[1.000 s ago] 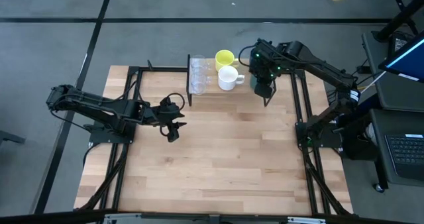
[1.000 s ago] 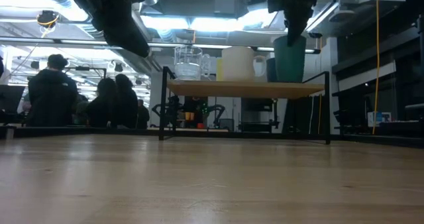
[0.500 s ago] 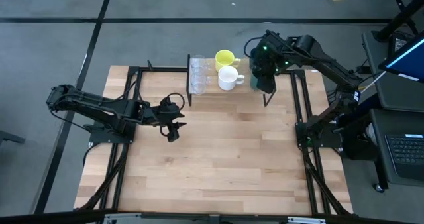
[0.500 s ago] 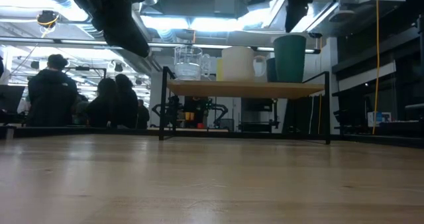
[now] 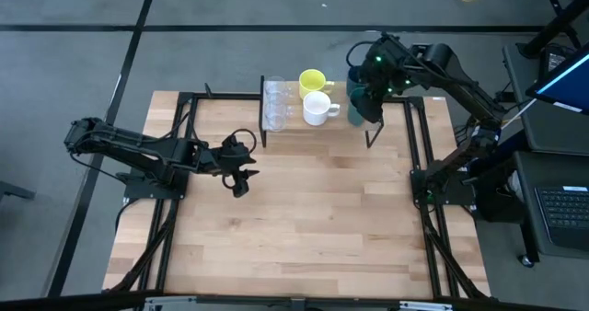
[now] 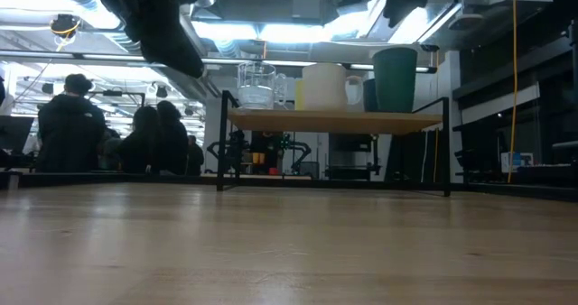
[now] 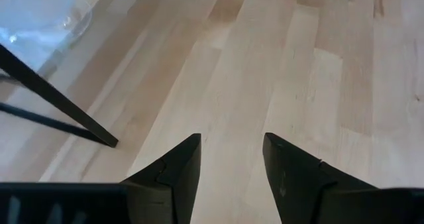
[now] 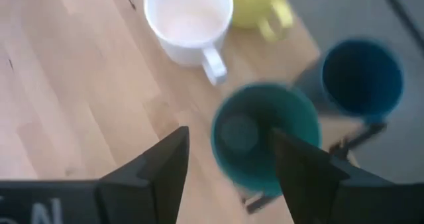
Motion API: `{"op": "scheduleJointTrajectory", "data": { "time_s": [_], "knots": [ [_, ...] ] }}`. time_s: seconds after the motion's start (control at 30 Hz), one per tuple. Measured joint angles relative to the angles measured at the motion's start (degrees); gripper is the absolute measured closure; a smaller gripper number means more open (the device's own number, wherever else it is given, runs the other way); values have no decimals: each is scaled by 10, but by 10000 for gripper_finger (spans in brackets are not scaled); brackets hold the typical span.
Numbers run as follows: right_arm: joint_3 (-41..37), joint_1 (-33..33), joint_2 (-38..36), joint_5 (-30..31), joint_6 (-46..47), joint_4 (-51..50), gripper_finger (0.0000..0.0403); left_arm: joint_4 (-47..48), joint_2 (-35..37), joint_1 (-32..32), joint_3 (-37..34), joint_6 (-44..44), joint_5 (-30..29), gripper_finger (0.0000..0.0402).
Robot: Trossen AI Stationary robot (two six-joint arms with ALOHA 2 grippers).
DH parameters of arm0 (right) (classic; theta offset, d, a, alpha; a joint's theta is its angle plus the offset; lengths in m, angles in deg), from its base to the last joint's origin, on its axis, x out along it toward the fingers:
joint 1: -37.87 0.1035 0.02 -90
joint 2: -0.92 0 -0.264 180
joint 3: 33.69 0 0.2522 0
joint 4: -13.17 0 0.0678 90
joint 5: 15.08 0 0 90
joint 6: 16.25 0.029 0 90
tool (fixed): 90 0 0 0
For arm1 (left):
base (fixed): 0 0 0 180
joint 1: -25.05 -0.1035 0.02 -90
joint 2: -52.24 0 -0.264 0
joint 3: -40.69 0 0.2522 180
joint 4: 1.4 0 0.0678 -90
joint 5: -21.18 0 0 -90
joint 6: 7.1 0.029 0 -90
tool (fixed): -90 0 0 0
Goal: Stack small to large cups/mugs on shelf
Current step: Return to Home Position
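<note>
— which step is this?
— homing, i'd judge. the right gripper (image 8: 228,141) hovers spread and empty above the teal cup (image 6: 395,79), which stands at the right-arm end of the shelf (image 6: 334,120).
— next?
— lift clear without clipping the cup, then fold back. the left gripper (image 7: 232,144) waits, spread, over the tabletop.

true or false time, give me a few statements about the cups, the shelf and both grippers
1. The teal cup stands on the shelf. True.
2. The right gripper is shut on the teal cup. False: its jaws are open, above the cup.
3. The white mug lies on its side. False: it stands upright.
4. The left gripper holds nothing, jaws open. True.
</note>
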State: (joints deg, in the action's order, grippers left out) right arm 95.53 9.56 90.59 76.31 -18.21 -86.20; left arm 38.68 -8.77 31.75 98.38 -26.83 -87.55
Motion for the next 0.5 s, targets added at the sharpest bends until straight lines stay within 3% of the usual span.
{"op": "scheduleJointTrajectory", "data": {
  "time_s": [0.17, 0.27, 0.5],
  "knots": [
    [-8, 4, -17, -1, 72, -42, 193, 18, 9, -2, 0, -21, 23, 243],
    [-22, 14, -60, -7, 66, -39, 193, 16, 37, -3, 1, -23, 56, 243],
    [-76, 44, -195, -11, 67, 42, 193, 37, 175, -3, 0, 4, 80, 243]
  ]
}}
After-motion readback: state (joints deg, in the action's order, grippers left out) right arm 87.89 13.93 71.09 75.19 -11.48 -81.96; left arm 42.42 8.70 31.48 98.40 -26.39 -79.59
